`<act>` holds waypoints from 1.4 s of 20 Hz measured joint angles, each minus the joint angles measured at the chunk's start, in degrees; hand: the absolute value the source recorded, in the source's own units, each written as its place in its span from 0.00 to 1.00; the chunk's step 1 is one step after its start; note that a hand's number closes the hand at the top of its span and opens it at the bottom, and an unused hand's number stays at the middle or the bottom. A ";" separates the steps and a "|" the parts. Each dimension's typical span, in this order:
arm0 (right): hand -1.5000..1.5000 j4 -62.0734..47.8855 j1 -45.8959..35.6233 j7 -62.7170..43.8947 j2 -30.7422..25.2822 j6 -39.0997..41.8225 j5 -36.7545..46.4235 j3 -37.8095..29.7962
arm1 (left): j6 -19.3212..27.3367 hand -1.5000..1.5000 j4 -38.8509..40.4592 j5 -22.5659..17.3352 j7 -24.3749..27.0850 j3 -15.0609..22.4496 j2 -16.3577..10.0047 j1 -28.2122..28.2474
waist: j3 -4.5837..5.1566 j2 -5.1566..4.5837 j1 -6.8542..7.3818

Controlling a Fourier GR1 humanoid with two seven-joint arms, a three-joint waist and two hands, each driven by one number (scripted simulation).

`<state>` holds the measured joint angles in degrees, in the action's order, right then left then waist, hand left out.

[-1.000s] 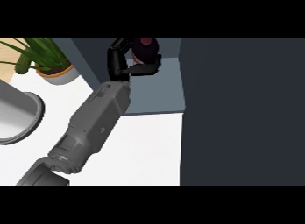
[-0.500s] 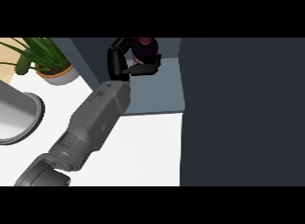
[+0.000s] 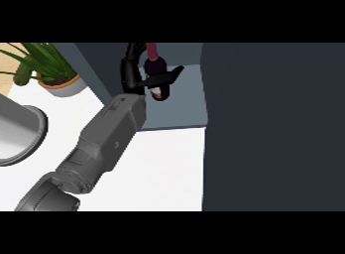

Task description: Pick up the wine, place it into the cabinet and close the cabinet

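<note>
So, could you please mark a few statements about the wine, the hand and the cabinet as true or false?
1. The left hand is curled round the wine bottle. True.
2. The wine bottle lies flat on the white counter. False: the hand holds it at the cabinet's opening, over the grey shelf.
3. A potted plant stands at the view's upper left. True.
4. The right hand rests beside the plant. False: no right hand shows in this view.
5. The cabinet is already closed. False: its grey shelf is still exposed.
</note>
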<state>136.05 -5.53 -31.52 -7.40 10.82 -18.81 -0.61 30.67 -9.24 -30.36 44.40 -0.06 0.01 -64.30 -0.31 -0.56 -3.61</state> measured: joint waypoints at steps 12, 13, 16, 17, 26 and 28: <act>0.00 -0.07 0.59 1.01 -0.16 0.44 0.10 0.41 | 1.51 0.00 2.68 1.59 1.58 -0.32 -0.05 1.13 | 0.07 -0.47 -0.78; 0.00 -0.23 0.16 1.04 -0.32 0.42 0.12 0.05 | 1.45 0.00 2.47 1.42 1.93 -0.65 0.02 1.10 | 0.10 -0.52 -0.70; 0.00 -0.25 0.04 1.17 -0.28 0.28 0.15 0.08 | 1.06 0.00 2.27 1.34 2.72 -1.09 0.04 1.17 | 0.11 -0.52 -0.73; 0.00 -0.25 0.02 1.18 -0.30 0.26 0.14 -0.01 | 0.61 0.00 2.08 1.44 3.20 -1.07 0.04 1.29 | 0.10 -0.52 -0.73; 0.00 -0.14 0.42 1.08 -0.52 0.41 0.19 0.54 | -2.98 0.00 1.83 2.11 4.99 -0.64 0.07 1.70 | 0.14 -0.47 -0.70; 0.00 -0.14 0.71 1.26 -0.44 0.57 0.19 0.78 | -3.82 0.00 1.78 2.39 5.58 -0.34 0.06 1.94 | 0.09 -0.41 -0.78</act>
<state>135.90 -4.83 -30.26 -7.84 11.39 -18.61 0.17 26.86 -7.46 -27.97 49.98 -0.40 0.07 -62.37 -0.22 -0.97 -4.40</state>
